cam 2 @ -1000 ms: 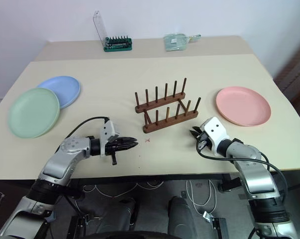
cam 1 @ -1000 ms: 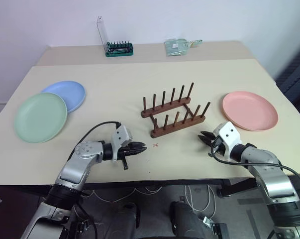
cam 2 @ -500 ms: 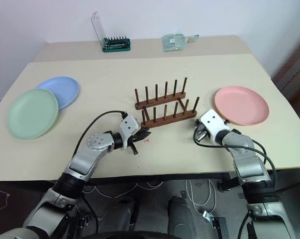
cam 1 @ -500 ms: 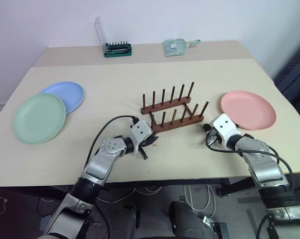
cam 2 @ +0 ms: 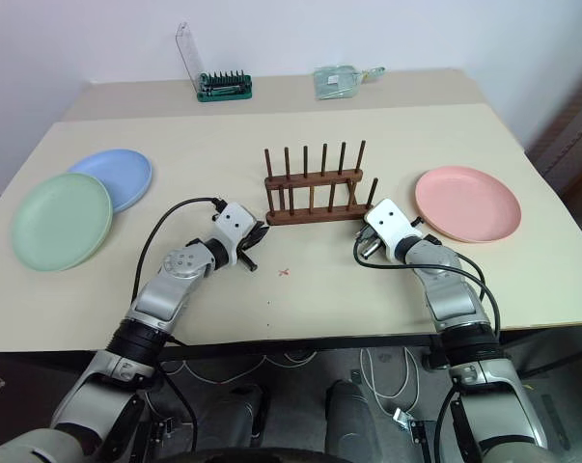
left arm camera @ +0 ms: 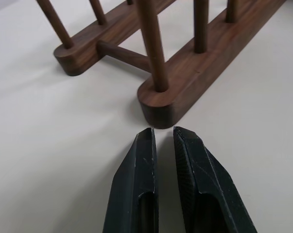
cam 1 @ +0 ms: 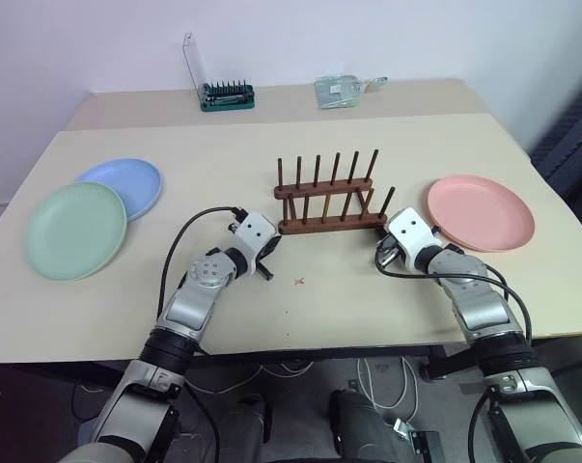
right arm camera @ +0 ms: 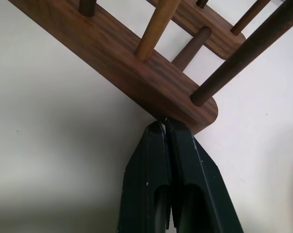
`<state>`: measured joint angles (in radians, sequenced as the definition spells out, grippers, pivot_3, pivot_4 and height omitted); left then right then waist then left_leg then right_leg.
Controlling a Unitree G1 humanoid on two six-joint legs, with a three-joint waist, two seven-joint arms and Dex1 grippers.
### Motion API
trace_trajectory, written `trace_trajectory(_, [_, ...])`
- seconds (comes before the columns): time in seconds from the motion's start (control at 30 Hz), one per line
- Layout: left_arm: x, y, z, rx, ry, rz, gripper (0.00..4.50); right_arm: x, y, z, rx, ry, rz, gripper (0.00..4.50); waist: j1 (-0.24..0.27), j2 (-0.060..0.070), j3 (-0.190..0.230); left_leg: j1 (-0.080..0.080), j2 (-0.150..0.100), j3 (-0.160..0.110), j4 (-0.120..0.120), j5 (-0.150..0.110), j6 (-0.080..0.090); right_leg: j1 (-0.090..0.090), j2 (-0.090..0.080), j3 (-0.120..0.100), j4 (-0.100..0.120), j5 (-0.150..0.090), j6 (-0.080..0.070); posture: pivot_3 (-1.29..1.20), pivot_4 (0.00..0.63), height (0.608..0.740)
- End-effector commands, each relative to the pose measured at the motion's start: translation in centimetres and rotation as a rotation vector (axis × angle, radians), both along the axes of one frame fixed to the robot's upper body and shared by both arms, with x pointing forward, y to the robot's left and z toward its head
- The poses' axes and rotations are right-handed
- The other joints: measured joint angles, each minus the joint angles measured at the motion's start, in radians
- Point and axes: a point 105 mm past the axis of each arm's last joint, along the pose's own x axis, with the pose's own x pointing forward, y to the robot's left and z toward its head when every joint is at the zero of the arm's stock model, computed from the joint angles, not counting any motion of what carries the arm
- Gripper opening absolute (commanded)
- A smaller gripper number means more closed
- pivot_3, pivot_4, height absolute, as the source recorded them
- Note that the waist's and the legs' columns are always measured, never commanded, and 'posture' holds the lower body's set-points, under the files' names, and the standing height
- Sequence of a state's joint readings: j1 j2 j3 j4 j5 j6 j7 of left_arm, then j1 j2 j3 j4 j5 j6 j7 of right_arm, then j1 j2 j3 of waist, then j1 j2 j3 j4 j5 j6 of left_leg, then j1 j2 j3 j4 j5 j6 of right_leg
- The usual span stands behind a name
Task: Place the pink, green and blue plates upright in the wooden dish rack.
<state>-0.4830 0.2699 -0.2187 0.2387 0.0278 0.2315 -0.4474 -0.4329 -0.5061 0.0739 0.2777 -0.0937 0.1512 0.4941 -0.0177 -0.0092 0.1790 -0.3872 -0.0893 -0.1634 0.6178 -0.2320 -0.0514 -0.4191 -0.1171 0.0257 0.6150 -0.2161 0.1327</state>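
Rack [cam 1: 329,201] mid-counter [cam 1: 271,318], two overlapping plates [cam 1: 97,212] far left, one plate [cam 1: 481,212] right, claws [cam 1: 271,253] [cam 1: 379,253] at rack's near ends.

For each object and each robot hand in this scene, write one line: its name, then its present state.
Wooden dish rack: standing on the table, no plates in it.
Pink plate: lying flat, to the right of the rack.
Green plate: flat, overlapping the blue plate's edge.
Blue plate: flat, partly under the green plate.
Left hand: shut, holding nothing, at the rack's left end.
Right hand: shut, tips against the rack's right end.
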Motion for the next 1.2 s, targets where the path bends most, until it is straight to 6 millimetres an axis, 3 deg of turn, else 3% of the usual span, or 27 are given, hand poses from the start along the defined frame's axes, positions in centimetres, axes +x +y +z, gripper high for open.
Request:
trace_trajectory(0.03, [0.4, 1.0, -0.2, 0.026, -0.014, 0.051, 0.58, -0.1, -0.5, 1.0, -0.014, -0.044, -0.005, 0.06, 0.0, 0.0, 0.0, 0.0, 0.0, 0.0, 0.0, 0.0, 0.0, 0.0, 0.0, 0.0, 0.0, 0.0, 0.0, 0.0, 0.15, 0.74])
trace_trajectory(0.37, [2.1, 2.3, -0.4, 0.043, -0.038, 0.181, 0.58, -2.9, -5.1, 1.9, -0.06, -0.065, -0.105, 0.06, -0.001, 0.001, -0.001, 0.001, 0.0, 0.0, 0.0, 0.0, 0.0, 0.001, 0.0, 0.0, 0.0, 0.0, 0.0, 0.0, 0.15, 0.74])
trace_trajectory(0.57, [2.3, 2.0, -0.5, 0.071, -0.045, 0.156, 0.58, -3.3, -5.3, 3.3, -0.061, -0.096, -0.1, 0.06, -0.001, 0.002, -0.001, 0.001, 0.0, 0.001, 0.0, 0.0, 0.0, 0.001, 0.0, 0.0, 0.0, 0.0, 0.0, 0.0, 0.15, 0.74])
trace_trajectory(0.8, [1.3, 3.1, -0.2, 0.049, 0.021, 0.069, 0.58, -3.6, -5.4, 3.3, -0.071, -0.092, -0.095, 0.06, -0.003, 0.002, -0.002, 0.001, 0.0, 0.001, 0.0, 0.0, 0.0, 0.001, 0.0, 0.0, 0.0, 0.0, 0.0, 0.0, 0.15, 0.74])
trace_trajectory(0.93, [-2.1, 1.0, 0.2, 0.012, 0.085, -0.195, 0.58, -3.5, -5.4, 3.3, -0.073, -0.089, -0.091, 0.06, -0.002, 0.003, -0.002, 0.001, 0.0, 0.001, -0.001, 0.0, 0.0, 0.001, 0.0, 0.0, 0.0, 0.0, 0.0, 0.0, 0.15, 0.74])
trace_trajectory(1.0, [-2.8, 0.3, 0.4, 0.005, 0.087, -0.243, 0.58, -3.4, -5.4, 3.3, -0.073, -0.088, -0.089, 0.06, 0.004, 0.003, -0.002, 0.001, 0.0, 0.001, -0.001, 0.0, 0.0, 0.001, 0.0, 0.0, 0.0, 0.0, 0.0, 0.0, 0.15, 0.74])
trace_trajectory(1.2, [-1.0, -1.4, -0.4, 0.01, 0.093, -0.152, 0.58, -3.3, -5.3, 3.4, -0.077, -0.089, -0.08, 0.06, 0.01, 0.002, -0.002, 0.001, -0.001, -0.001, 0.002, 0.0, 0.001, 0.004, -0.001, 0.0, -0.002, 0.0, 0.0, 0.0, 0.15, 0.74])
